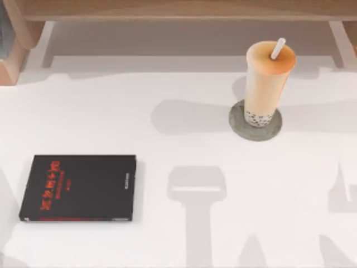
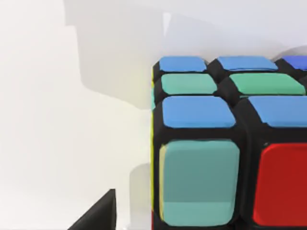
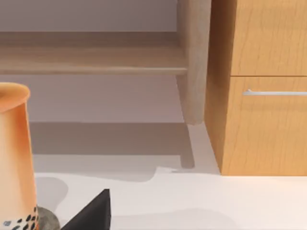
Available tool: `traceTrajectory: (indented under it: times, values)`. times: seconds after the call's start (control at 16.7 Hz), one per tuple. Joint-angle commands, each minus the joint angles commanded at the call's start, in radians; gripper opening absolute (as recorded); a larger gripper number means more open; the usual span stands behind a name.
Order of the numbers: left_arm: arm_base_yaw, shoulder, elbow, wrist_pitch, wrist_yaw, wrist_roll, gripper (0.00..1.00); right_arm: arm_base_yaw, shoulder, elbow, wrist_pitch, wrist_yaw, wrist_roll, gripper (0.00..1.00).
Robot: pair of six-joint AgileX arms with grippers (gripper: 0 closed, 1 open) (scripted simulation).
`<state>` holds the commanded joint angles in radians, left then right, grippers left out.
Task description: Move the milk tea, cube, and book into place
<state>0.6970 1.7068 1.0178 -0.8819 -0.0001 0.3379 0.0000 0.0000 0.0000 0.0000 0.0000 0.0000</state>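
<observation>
Milk tea [image 1: 268,84] upright on coaster [image 1: 239,125]; cube [image 2: 230,158] close

Of our own body, little is visible. In the left wrist view a flat, matte black wedge of our left gripper [image 2: 98,213] shows, with a straight slanted edge and a sharp upper corner. The right wrist view shows a matching black wedge of our right gripper [image 3: 93,213]. We can make out no cables, screws or markings.
</observation>
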Motion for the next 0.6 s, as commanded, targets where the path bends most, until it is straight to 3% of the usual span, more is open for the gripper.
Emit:
traceTrajectory:
  times: [0.6]
  values:
    - [0.0, 0.0, 0.0, 0.0, 0.0, 0.0, 0.1, 0.0, 0.0, 0.0, 0.0, 0.0, 0.0, 1.0]
